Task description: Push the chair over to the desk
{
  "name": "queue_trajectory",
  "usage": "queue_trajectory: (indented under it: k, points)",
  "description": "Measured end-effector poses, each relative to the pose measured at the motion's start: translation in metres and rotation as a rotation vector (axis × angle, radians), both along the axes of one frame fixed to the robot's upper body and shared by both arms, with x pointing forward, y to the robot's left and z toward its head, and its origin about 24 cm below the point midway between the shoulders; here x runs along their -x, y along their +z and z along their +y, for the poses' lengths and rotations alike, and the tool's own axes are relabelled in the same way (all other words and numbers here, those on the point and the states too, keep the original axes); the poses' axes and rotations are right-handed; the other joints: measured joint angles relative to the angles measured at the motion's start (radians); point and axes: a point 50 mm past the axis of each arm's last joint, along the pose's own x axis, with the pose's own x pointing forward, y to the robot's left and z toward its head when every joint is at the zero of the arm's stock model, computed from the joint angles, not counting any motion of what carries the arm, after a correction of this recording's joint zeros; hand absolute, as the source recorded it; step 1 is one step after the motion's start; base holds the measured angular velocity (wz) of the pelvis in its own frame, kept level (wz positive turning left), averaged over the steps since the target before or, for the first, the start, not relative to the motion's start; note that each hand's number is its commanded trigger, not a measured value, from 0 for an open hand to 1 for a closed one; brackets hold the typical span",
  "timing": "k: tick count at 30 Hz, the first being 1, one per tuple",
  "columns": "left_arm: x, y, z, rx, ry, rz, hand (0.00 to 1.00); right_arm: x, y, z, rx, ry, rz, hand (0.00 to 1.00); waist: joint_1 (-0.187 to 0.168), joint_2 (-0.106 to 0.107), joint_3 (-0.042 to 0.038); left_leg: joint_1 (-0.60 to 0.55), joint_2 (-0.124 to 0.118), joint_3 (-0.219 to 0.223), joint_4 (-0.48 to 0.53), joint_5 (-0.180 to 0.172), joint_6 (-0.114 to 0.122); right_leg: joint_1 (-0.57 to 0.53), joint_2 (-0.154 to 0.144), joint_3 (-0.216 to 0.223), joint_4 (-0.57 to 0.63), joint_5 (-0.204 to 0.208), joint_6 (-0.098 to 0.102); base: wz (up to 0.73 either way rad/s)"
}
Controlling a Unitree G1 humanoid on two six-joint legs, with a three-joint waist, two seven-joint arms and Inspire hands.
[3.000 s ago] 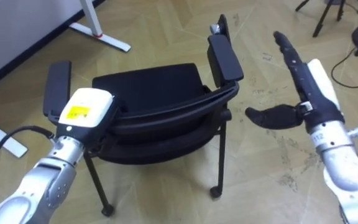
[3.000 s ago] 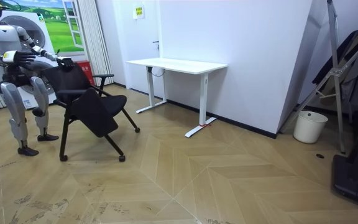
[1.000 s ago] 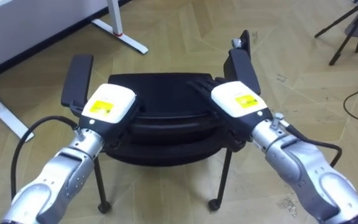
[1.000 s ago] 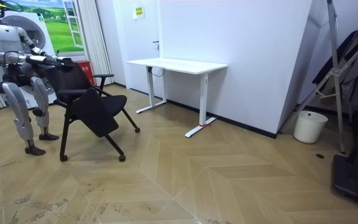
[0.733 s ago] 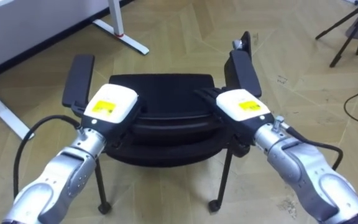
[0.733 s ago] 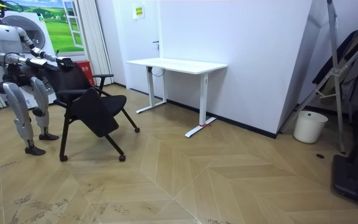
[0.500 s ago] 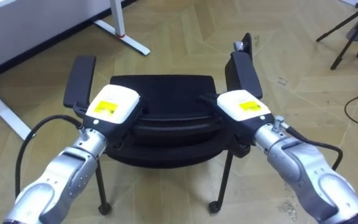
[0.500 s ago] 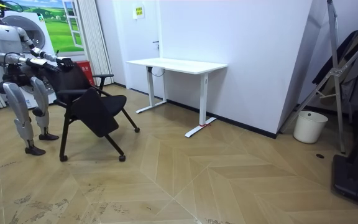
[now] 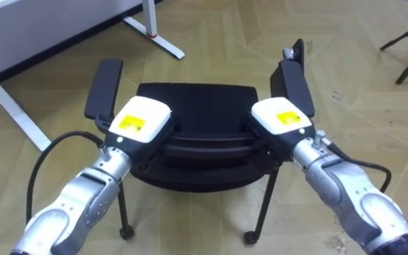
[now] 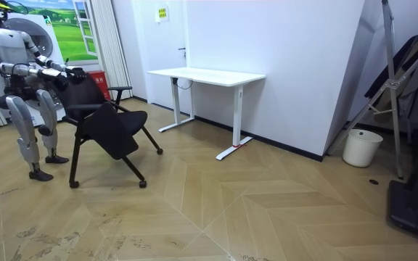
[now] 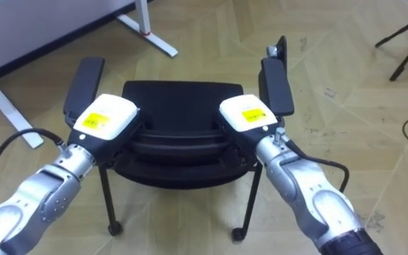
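Black chair, left eye view: the backrest is nearest the robot and the seat faces away, toward the white desk. The backrest's long edge runs left to right. The left hand lies on the backrest top beside the left armrest, and the right hand beside the right armrest. Each hand shows its back, and whether either grips cannot be told.

Room view: the chair stands on the wooden floor at the room view's left, its seat facing the room view's right. The robot is upright just behind it, with both arms stretched to the backrest top. The desk is well apart.

Right eye view: the left hand and right hand rest side by side on the backrest, with the seat beyond them.
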Motion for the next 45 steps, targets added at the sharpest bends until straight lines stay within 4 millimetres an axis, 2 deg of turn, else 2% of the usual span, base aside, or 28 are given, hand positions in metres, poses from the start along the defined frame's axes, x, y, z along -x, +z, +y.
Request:
queue_trajectory:
  k: [7,11,13,15,16,17,18,20,21,23,24,26,27,29,30,31,32,33,34,35,36,37,38,39,40,41,43,45]
  points:
    - [-0.001,-0.003,0.001,0.0,0.005,-0.002,1.0,0.001,-0.009,-0.001,-0.019,0.006,-0.039,1.0,-0.002,0.002,0.0004,0.001,0.001,0.001,0.004,0.0,0.0,0.009,0.0,-0.01,-0.004,-0.003,0.002,0.04]
    - [-0.007,-0.009,-0.001,0.004,0.006,0.011,1.0,-0.003,-0.015,-0.002,-0.017,0.003,-0.039,1.0,0.004,-0.01,0.0046,-0.021,-0.003,0.014,0.076,-0.002,-0.003,0.011,-0.015,-0.031,0.035,-0.032,-0.005,0.07]
    - [-0.014,-0.01,-0.002,-0.007,-0.007,0.014,1.0,-0.004,-0.018,-0.003,-0.016,-0.004,-0.032,1.0,0.009,-0.026,0.0131,-0.069,-0.003,0.033,0.202,-0.016,-0.02,0.004,-0.022,-0.035,0.085,-0.06,-0.014,0.21]
    - [-0.017,-0.01,-0.001,-0.015,-0.01,0.014,1.0,-0.006,-0.019,-0.002,-0.021,0.0,-0.025,1.0,0.021,-0.033,0.0151,-0.152,0.024,0.07,0.389,-0.028,-0.029,-0.009,-0.02,-0.054,0.138,-0.093,-0.03,0.09]
    - [-0.017,-0.011,-0.001,-0.013,-0.008,0.02,1.0,-0.005,-0.022,-0.003,-0.022,0.0,-0.019,1.0,0.019,-0.022,0.0168,-0.215,0.05,0.075,0.539,-0.024,-0.03,0.002,-0.003,-0.066,0.15,-0.108,-0.044,0.08]
    - [-0.017,-0.014,0.0,-0.01,-0.008,0.031,1.0,-0.004,-0.024,-0.003,-0.031,0.001,-0.014,1.0,0.024,-0.008,0.0223,-0.267,0.084,0.078,0.667,-0.003,-0.028,0.027,0.012,-0.076,0.158,-0.135,-0.054,0.12]
    - [-0.016,-0.015,0.0,-0.01,-0.007,0.038,1.0,-0.004,-0.026,-0.002,-0.036,0.001,-0.012,1.0,0.023,-0.003,0.0238,-0.287,0.098,0.078,0.719,0.017,-0.029,0.039,0.018,-0.082,0.162,-0.146,-0.061,0.27]
    - [-0.015,-0.024,0.0,-0.001,0.004,0.063,1.0,0.0,-0.032,-0.002,-0.035,0.002,0.013,1.0,0.022,-0.016,0.0252,-0.359,0.114,0.083,0.861,0.114,-0.014,0.055,0.012,-0.087,0.218,-0.205,-0.072,0.43]
    - [-0.014,-0.025,0.0,0.004,0.006,0.061,1.0,0.0,-0.031,-0.002,-0.034,0.006,0.012,1.0,0.023,-0.021,0.025,-0.378,0.114,0.083,0.87,0.107,-0.013,0.054,0.011,-0.091,0.231,-0.214,-0.075,0.33]
    - [-0.014,-0.028,-0.001,0.018,0.014,0.06,1.0,0.0,-0.031,-0.004,-0.027,0.013,0.01,1.0,0.027,-0.003,0.0252,-0.455,0.103,0.099,0.828,0.092,0.008,0.057,0.009,-0.11,0.255,-0.231,-0.091,-0.01]
    - [-0.013,-0.029,-0.001,0.017,0.013,0.062,1.0,0.0,-0.031,-0.003,-0.026,0.014,0.01,1.0,0.031,-0.001,0.0252,-0.469,0.099,0.105,0.797,0.092,0.009,0.06,0.009,-0.111,0.256,-0.235,-0.092,-0.14]
    - [-0.013,-0.029,-0.002,0.027,0.011,0.058,1.0,0.001,-0.032,-0.006,-0.023,0.015,0.003,1.0,0.036,0.001,0.0245,-0.495,0.068,0.142,0.602,0.096,0.005,0.06,0.007,-0.112,0.268,-0.259,-0.086,-0.05]
    - [-0.013,-0.029,-0.003,0.029,0.01,0.056,1.0,0.001,-0.031,-0.006,-0.024,0.014,-0.001,1.0,0.039,0.002,0.0228,-0.495,0.065,0.157,0.543,0.098,0.009,0.061,0.008,-0.11,0.27,-0.263,-0.084,-0.06]
    - [-0.013,-0.027,-0.004,0.036,0.008,0.052,1.0,0.002,-0.032,-0.007,-0.023,0.011,-0.02,1.0,0.041,0.006,0.0053,-0.484,0.047,0.165,0.393,0.098,0.01,0.055,0.007,-0.101,0.285,-0.289,-0.074,-0.1]
    - [-0.014,-0.026,-0.004,0.04,0.008,0.049,1.0,0.002,-0.031,-0.007,-0.023,0.01,-0.027,1.0,0.042,0.003,0.0034,-0.478,0.046,0.169,0.376,0.109,0.022,0.055,0.003,-0.098,0.296,-0.299,-0.07,-0.08]
    - [-0.015,-0.025,-0.004,0.04,0.006,0.047,1.0,0.002,-0.031,-0.008,-0.025,0.006,-0.033,1.0,0.042,-0.002,0.0022,-0.466,0.031,0.184,0.376,0.123,0.041,0.059,-0.019,-0.093,0.316,-0.322,-0.058,-0.08]
    - [-0.016,-0.024,-0.004,0.038,0.005,0.045,1.0,0.002,-0.031,-0.008,-0.026,0.006,-0.038,1.0,0.045,-0.022,0.002,-0.452,0.015,0.208,0.38,0.117,0.051,0.065,-0.045,-0.083,0.334,-0.341,-0.042,-0.11]
    - [-0.017,-0.023,-0.004,0.038,0.003,0.043,1.0,0.002,-0.031,-0.008,-0.026,0.005,-0.042,1.0,0.052,-0.022,-0.0024,-0.447,0.009,0.22,0.384,0.111,0.059,0.064,-0.058,-0.077,0.344,-0.35,-0.035,-0.28]
    - [-0.02,-0.02,-0.006,0.04,-0.002,0.034,1.0,0.001,-0.029,-0.01,-0.024,0.002,-0.058,1.0,0.07,-0.036,-0.0016,-0.433,-0.012,0.234,0.393,0.092,0.088,0.06,-0.082,-0.056,0.371,-0.365,-0.017,-0.42]
    - [-0.023,-0.016,-0.007,0.038,-0.009,0.019,1.0,-0.003,-0.025,-0.011,-0.02,0.002,-0.075,1.0,0.084,-0.048,0.0001,-0.431,-0.028,0.234,0.417,0.066,0.102,0.042,-0.105,-0.056,0.436,-0.375,-0.003,-0.58]
    - [-0.028,-0.013,-0.006,0.037,-0.008,0.009,1.0,-0.009,-0.021,-0.01,-0.016,0.001,-0.089,1.0,0.098,-0.044,0.0084,-0.428,-0.038,0.23,0.44,0.042,0.108,-0.007,-0.135,-0.066,0.566,-0.358,0.02,-0.47]
    - [-0.03,-0.012,-0.007,0.037,-0.008,0.007,1.0,-0.01,-0.02,-0.01,-0.013,0.001,-0.092,1.0,0.101,-0.039,0.0127,-0.424,-0.038,0.231,0.454,0.028,0.111,-0.032,-0.154,-0.071,0.628,-0.334,0.029,-0.28]
    - [-0.032,-0.012,-0.007,0.038,-0.009,0.01,1.0,-0.012,-0.02,-0.01,-0.01,0.0,-0.094,1.0,0.103,-0.035,0.0157,-0.413,-0.038,0.231,0.473,0.002,0.116,-0.072,-0.181,-0.067,0.736,-0.274,0.04,-0.07]
    - [-0.033,-0.012,-0.007,0.038,-0.009,0.01,1.0,-0.011,-0.021,-0.01,-0.011,-0.003,-0.09,1.0,0.108,-0.035,0.0164,-0.405,-0.037,0.232,0.478,-0.011,0.116,-0.087,-0.19,-0.063,0.776,-0.243,0.042,-0.09]
    - [-0.033,-0.013,-0.006,0.035,-0.007,0.013,1.0,-0.01,-0.024,-0.009,-0.015,-0.004,-0.084,1.0,0.115,-0.03,0.0211,-0.383,-0.034,0.231,0.48,-0.033,0.117,-0.112,-0.201,-0.06,0.841,-0.171,0.046,-0.12]
    - [-0.033,-0.013,-0.004,0.029,-0.008,0.014,1.0,-0.009,-0.027,-0.006,-0.026,-0.009,-0.082,1.0,0.119,-0.03,0.021,-0.368,-0.031,0.217,0.479,-0.05,0.114,-0.142,-0.206,-0.052,0.898,-0.116,0.052,-0.13]
    - [-0.034,-0.011,-0.001,0.02,-0.007,0.002,1.0,-0.011,-0.027,-0.002,-0.03,-0.008,-0.087,1.0,0.136,-0.028,0.0231,-0.355,-0.031,0.191,0.478,-0.069,0.108,-0.214,-0.214,-0.056,0.953,-0.144,0.055,-0.17]
    - [-0.037,-0.01,0.002,0.009,-0.01,0.002,1.0,-0.012,-0.027,0.002,-0.032,-0.004,-0.091,1.0,0.145,-0.014,0.034,-0.33,-0.031,0.156,0.473,-0.084,0.099,-0.279,-0.211,-0.059,0.914,-0.176,0.052,0.01]
